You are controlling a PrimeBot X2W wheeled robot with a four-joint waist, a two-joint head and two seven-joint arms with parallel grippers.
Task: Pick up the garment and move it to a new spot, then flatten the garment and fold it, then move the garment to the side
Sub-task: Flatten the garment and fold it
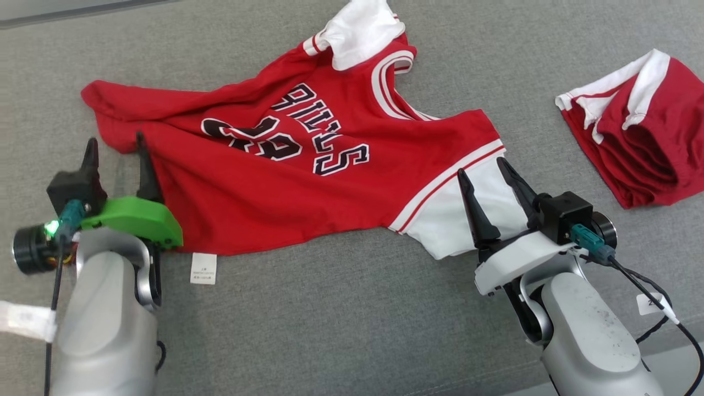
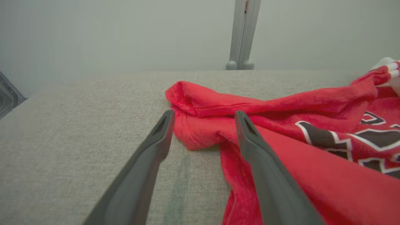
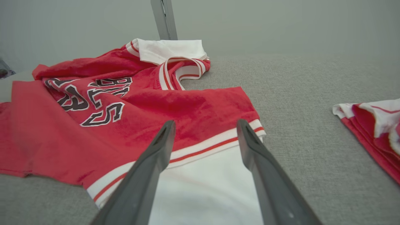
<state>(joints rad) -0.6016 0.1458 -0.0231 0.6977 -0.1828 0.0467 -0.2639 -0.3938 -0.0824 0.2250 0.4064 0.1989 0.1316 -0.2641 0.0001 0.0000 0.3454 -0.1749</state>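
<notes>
1. Red jersey (image 1: 264,181) with dark, white-edged lettering lies spread across the middle of the grey cloth-covered counter (image 1: 341,308), print side up.
2. Its hem points to the counter's left side, and the fabric there is rumpled and partly folded over itself.
3. The neckline faces the far right. One white sleeve (image 1: 360,30) lies toward the far edge, and the other (image 1: 462,220) toward the near edge.
4. A small white label (image 1: 203,268) sticks out from the jersey's near edge onto the bare counter.
5. The left gripper (image 1: 116,148) is at the hem's rumpled far part with its fingers spread and nothing between them. One finger overlaps the red edge, and the other is over bare counter.
6. In the left wrist view, the rumpled hem corner (image 2: 193,131) sits between and just beyond the tips of the left gripper (image 2: 203,115).
7. The right gripper (image 1: 482,168) is likewise spread wide and holds nothing, over the near white sleeve.
8. In the right wrist view, the tips of the right gripper (image 3: 205,123) reach the sleeve's red-and-white striped band (image 3: 203,148). Whether they touch the cloth cannot be told.
9. A second red and white garment (image 1: 638,143) lies bunched near the counter's right edge, well apart from the jersey.
</notes>
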